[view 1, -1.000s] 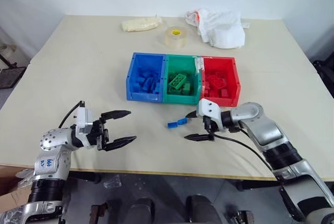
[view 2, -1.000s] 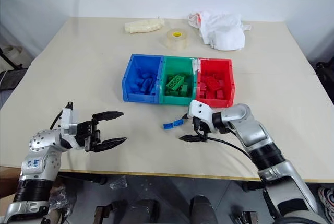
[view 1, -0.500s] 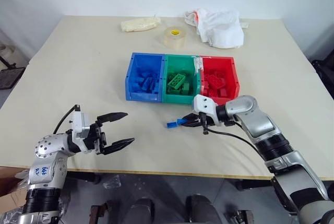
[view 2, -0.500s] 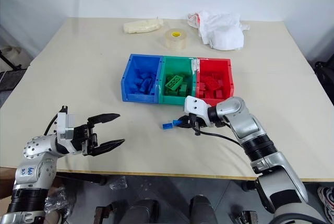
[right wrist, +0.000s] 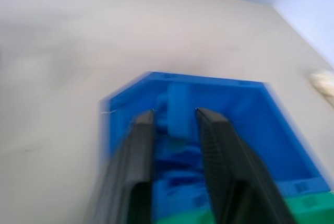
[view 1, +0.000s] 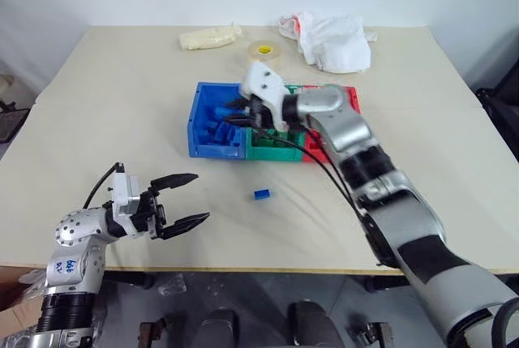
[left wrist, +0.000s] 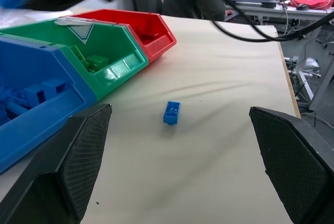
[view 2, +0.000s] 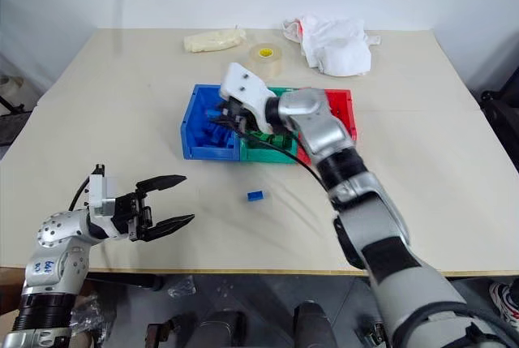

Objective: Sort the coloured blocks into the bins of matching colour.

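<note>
Beige surface (view 1: 122, 105): one small studded blue brick (view 1: 261, 195) lies alone before the joined bins (view 1: 212, 149). Right pincer (right wrist: 175, 117), over the blue bin, fingers parted around a blurred blue brick (right wrist: 178, 110). Left pincer (view 1: 188, 198) spread wide, empty.

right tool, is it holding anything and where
Between the right tool's fingers, over the blue bin, sits a blue block; whether it is gripped or dropping cannot be told. The left tool holds nothing.

silver arms, blk cables, white-cased right gripper (view 1: 238, 112)
</note>
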{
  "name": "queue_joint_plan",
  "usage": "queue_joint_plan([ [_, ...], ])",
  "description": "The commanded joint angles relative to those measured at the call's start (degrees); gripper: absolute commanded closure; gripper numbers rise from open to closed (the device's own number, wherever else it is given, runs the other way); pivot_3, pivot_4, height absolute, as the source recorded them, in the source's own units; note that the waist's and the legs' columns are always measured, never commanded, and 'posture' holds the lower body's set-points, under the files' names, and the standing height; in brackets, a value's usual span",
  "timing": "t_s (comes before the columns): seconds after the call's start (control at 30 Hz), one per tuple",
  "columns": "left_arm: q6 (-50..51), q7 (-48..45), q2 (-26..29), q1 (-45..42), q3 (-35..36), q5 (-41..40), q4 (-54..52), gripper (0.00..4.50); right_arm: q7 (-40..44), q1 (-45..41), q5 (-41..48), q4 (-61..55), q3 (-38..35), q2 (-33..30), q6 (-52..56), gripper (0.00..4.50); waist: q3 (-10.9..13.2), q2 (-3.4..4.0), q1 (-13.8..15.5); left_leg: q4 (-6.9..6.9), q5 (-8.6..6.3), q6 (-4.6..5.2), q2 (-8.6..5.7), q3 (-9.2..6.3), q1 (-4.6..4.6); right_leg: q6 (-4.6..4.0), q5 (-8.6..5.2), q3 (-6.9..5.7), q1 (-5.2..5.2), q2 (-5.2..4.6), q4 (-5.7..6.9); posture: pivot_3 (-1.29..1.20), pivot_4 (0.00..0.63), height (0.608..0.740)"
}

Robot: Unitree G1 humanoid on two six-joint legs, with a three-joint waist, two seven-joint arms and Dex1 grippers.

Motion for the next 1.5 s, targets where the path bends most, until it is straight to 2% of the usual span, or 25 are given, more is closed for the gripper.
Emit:
queue_joint_plan([
  [0.03, -1.09, 0.33, -0.17, -0.3, 0.35, -0.54, -1.25, 0.0, -4.72, -3.65, -1.7, 7.68, -1.72, 1.96, -5.88, 1.91, 0.01, 0.01, 0.01, 0.0, 0.0, 0.0, -0.03, -0.03, 0.0, -0.01, 0.01, -0.02, 0.01, -0.01, 0.01, 0.0, 0.15, 0.74],
  [0.17, -1.27, 0.19, 0.12, -0.13, 0.56, -0.68, -1.23, 0.0, -3.07, -3.81, -1.23, 8.41, -2.81, 1.68, -8.63, 0.63, 0.03, 0.05, -0.09, -0.02, 0.0, 0.0, -0.06, -0.05, -0.02, -0.02, 0.01, -0.02, 0.01, -0.03, 0.0, 0.0, 0.15, 0.74],
  [0.23, -1.28, 0.06, 0.25, -0.09, 0.62, -0.74, -1.14, 0.0, 1.44, -1.06, 0.24, 3.89, -3.25, -0.13, -8.18, 0.03, 0.03, 0.05, -0.3, -0.02, 0.0, 0.0, -0.04, -0.05, -0.02, -0.01, 0.01, -0.02, 0.01, -0.01, 0.02, 0.0, 0.15, 0.74],
  [0.33, -1.21, -0.18, 0.32, -0.32, 0.5, -0.75, -0.81, 0.0, 8.73, 5.13, 2.74, -6.62, -3.33, -3.72, -5.29, 0.03, 0.03, 0.05, -0.29, 0.0, 0.0, 0.0, -0.01, -0.06, -0.02, -0.02, 0.01, -0.03, 0.04, -0.01, 0.02, 0.0, 0.15, 0.74],
  [0.43, -1.1, -0.86, 0.35, -1.41, 0.02, -0.65, 0.4, 0.0, 18.4, 16.79, 8.24, -26.0, -2.99, -11.59, 4.07, 0.03, 0.03, 0.05, 0.5, 0.03, 0.0, 0.01, -0.02, -0.1, -0.04, -0.01, 0.01, -0.06, 0.07, -0.03, -0.01, 0.0, 0.15, 0.74],
  [0.53, -1.11, -1.69, 0.45, -2.66, -0.32, -0.52, 1.9, 0.0, 22.56, 26.44, 11.66, -39.88, -4.03, -19.97, 13.08, 0.03, 0.05, 0.09, 0.76, 0.07, -0.01, 0.02, -0.08, -0.11, -0.16, -0.01, 0.01, -0.06, 0.05, -0.06, -0.06, 0.0, 0.15, 0.74],
  [0.63, -1.29, -2.66, 0.68, -3.71, -0.53, -0.46, 3.25, 0.0, 23.36, 34.45, 14.24, -49.7, -5.92, -27.68, 20.52, 0.03, 0.06, 0.09, 1.22, 0.1, -0.01, 0.02, -0.06, -0.11, -0.15, -0.01, 0.01, -0.07, 0.06, -0.04, -0.14, 0.0, 0.15, 0.74],
  [0.77, -1.3, -3.99, 1.18, -4.09, -0.42, -0.65, 4.13, 0.0, 22.6, 43.06, 14.6, -56.35, -8.28, -35.72, 25.24, 0.03, 0.06, 0.1, 1.23, 0.06, -0.01, 0.02, 0.1, 0.13, -0.1, -0.01, 0.01, 0.0, 0.05, 0.04, -0.25, 0.0, 0.15, 0.74],
  [0.87, -1.35, -4.66, 1.42, -4.22, -0.28, -0.64, 4.69, 0.0, 21.85, 46.72, 14.39, -58.09, -8.71, -38.39, 25.69, 0.03, 0.07, 0.09, 1.69, 0.06, -0.01, 0.02, 0.08, 0.17, -0.08, -0.01, 0.01, 0.03, 0.06, 0.04, -0.35, 0.0, 0.15, 0.74],
  [1.07, -1.22, -5.2, 1.64, -3.98, 0.11, -0.83, 4.09, 0.0, 19.34, 43.73, 13.32, -56.72, -4.74, -34.19, 25.48, 0.03, 0.07, 0.09, 1.71, 0.08, -0.01, 0.02, 0.09, 0.25, -0.06, -0.01, 0.01, 0.11, 0.04, 0.03, -0.35, 0.0, 0.15, 0.74],
  [1.13, -1.28, -5.34, 2.0, -2.75, 0.67, -1.2, 2.73, 0.0, 17.79, 39.21, 10.89, -51.31, -0.45, -28.17, 23.03, 0.03, 0.07, 0.01, 1.87, 0.08, -0.01, 0.02, 0.07, 0.22, -0.06, -0.01, 0.01, 0.09, 0.04, 0.02, -0.34, 0.0, 0.15, 0.74],
  [1.27, -1.41, -4.78, 2.86, -0.56, 2.01, -1.42, 0.7, 0.0, 16.41, 33.57, 7.01, -41.76, 4.1, -20.8, 18.24, 0.03, 0.13, -0.02, 1.34, 0.03, 0.01, -0.02, 0.16, 0.28, 0.02, -0.01, 0.0, 0.11, 0.01, 0.06, -0.31, 0.0, 0.15, 0.74],
  [1.37, -1.2, -4.1, 3.46, 1.49, 3.15, -1.71, -0.98, 0.0, 15.8, 31.21, 5.52, -36.32, 5.4, -17.56, 14.43, 0.62, 0.13, -0.02, 1.67, 0.02, 0.01, -0.02, 0.06, 0.17, 0.0, -0.01, 0.01, 0.08, -0.02, 0.01, -0.26, 0.0, 0.15, 0.74],
  [1.5, -0.92, -3.19, 3.69, 3.47, 4.02, -2.04, -2.76, 0.0, 16.01, 30.05, 4.19, -33.25, 5.61, -16.35, 10.81, 1.97, 0.13, -0.02, 1.98, 0.07, 0.01, 0.0, -0.05, -0.01, -0.03, -0.01, 0.01, -0.01, 0.06, -0.07, -0.28, 0.0, 0.15, 0.74],
])
